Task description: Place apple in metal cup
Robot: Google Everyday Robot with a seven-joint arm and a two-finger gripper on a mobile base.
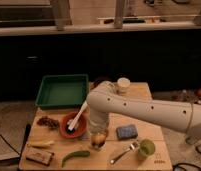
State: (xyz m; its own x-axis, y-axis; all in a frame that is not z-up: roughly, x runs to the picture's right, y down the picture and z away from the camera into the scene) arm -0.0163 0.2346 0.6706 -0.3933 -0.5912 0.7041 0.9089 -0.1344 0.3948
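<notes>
Green tray (61,94) sat at the desk's back-left corner, with a red bowl (80,133) in front of it and a long green vegetable (75,156) by the front edge. The gripper (98,131) hung low near the front edge's middle, right over the apple (98,139). Honestly couldn't tell if it was clamped or loose. The metal cup (96,147) looked to be just under the apple, mostly hidden. Blue sponge (126,132) and light green cup (146,148) were further right.
</notes>
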